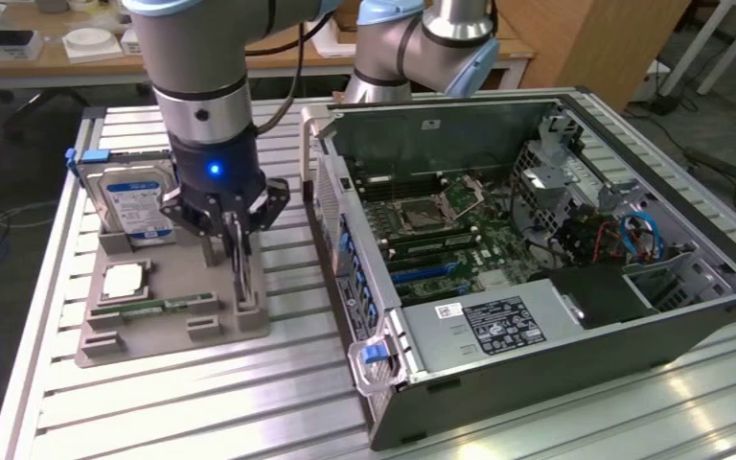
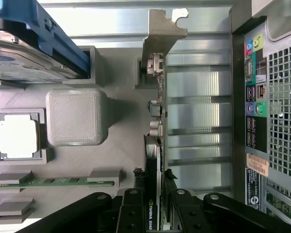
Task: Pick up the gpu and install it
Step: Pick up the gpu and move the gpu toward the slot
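Black fingers (image 2: pixel 132 206) of the claw (image 2: pixel 153 177) are closest, one on each flat side of the gpu (image 2: pixel 155 124). The claw is mostly shut, and its fingers squeeze the card between them. The gpu stands on its thin edge right under the claw, with its low edge down in a gray holder (image 2: pixel 121 145). Its shiny metal end (image 2: pixel 161 34) sticks out past the fingers at the far end of the card. White letters show on the card's edge between the fingers.

The holder lies flat on the counter (image 1: pixel 215 412), which is made of long silver bars. Other parts rest in the holder, on the side of the claw away from the computer. A square chip (image 1: pixel 126 280) lies flat near the claw. A thin green memory stick (image 1: pixel 157 309) lies just in front of the chip. A hard drive (image 1: pixel 138 201) with a blue and white label stands up in a blue frame.

A big black computer case (image 1: pixel 535 383) sits on the other side of the claw, near the holder but not touching it. Its side is open, so the green board (image 1: pixel 445 230) inside shows. The arm (image 1: pixel 195 86) comes straight down over the holder, and a small blue light (image 1: pixel 215 171) glows just above the claw.
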Available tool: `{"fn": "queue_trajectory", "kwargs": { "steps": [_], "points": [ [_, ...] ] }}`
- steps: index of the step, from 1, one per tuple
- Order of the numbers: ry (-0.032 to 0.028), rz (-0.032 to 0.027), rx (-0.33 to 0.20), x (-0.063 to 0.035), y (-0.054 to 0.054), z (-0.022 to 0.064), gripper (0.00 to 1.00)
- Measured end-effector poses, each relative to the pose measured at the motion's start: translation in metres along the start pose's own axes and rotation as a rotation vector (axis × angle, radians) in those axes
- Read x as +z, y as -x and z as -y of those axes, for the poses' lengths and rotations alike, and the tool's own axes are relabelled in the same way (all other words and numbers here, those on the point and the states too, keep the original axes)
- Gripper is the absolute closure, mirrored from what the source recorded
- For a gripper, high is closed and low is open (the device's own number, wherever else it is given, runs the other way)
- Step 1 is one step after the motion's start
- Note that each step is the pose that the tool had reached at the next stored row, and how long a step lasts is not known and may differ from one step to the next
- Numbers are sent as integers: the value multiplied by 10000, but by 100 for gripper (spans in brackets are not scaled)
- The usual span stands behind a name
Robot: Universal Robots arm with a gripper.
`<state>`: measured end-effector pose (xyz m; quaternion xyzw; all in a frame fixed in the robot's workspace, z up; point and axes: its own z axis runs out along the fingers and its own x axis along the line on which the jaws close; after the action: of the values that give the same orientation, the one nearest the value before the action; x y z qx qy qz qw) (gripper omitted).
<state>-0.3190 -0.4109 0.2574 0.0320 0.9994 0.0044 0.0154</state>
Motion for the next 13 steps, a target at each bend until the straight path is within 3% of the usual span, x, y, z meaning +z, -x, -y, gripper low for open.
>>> {"fn": "queue_trajectory", "kwargs": {
  "steps": [13],
  "points": [
    [9,1,0,-374,12,-4,75]
  ]
}}
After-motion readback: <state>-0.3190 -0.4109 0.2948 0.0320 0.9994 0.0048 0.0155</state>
